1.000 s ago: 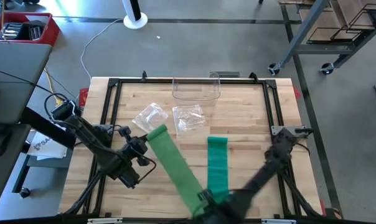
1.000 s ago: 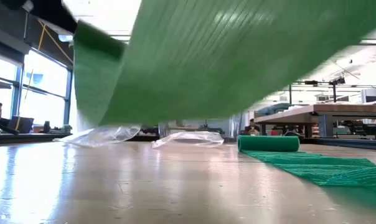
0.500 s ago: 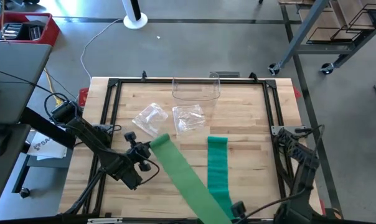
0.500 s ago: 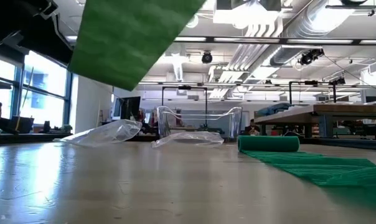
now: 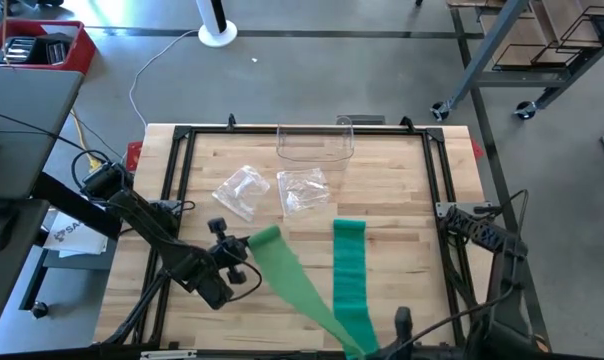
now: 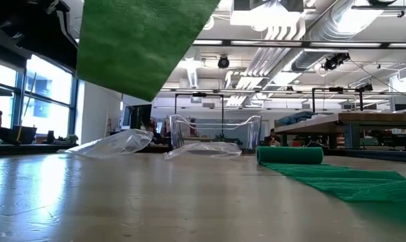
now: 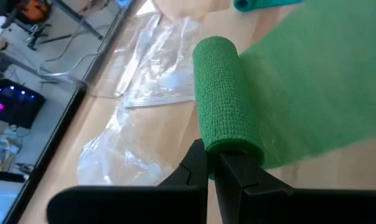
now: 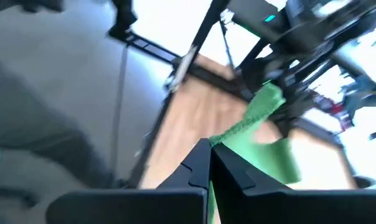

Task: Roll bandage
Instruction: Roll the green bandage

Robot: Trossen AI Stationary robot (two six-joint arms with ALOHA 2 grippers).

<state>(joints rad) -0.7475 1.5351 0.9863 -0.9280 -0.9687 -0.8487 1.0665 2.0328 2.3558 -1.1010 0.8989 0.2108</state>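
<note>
A green bandage, partly rolled, hangs in the air. Its roll (image 7: 224, 93) sits at my left gripper (image 7: 213, 163), which is shut on it over the table's left half (image 5: 238, 250). Its strip (image 5: 302, 290) runs toward the near edge, where my right gripper (image 8: 209, 154) is shut on its free end (image 5: 354, 345). In the low view the strip (image 6: 142, 40) crosses the top. A second green bandage (image 5: 349, 275) lies flat on the table, its rolled end (image 6: 290, 155) toward the far side. My left gripper pinches the roll's end face nearest the wrist (image 7: 230, 147) between its two shut fingers. The roll sticks out forward along the fingers, which slant down. It is lifted clear of the table, and the strip leaves it sideways. My right gripper pinches the strip's free end (image 8: 233, 138) between its two fingertips, at the table's near edge. The strip runs from there up to the roll (image 8: 267, 99), clear of the table.
Two crumpled clear plastic bags (image 5: 240, 188) (image 5: 304, 190) lie beyond the roll, and a clear container (image 5: 315, 145) stands at the far edge. A black frame (image 5: 182, 150) runs around the wooden table top. The table's right part (image 5: 412, 240) is bare wood.
My right gripper has risen and drawn back past the table's near edge, toward the right, tipping up and taking the strip's free end along. My left gripper has sunk a little toward the near edge with the roll. The strip has stayed clear of the table throughout.
</note>
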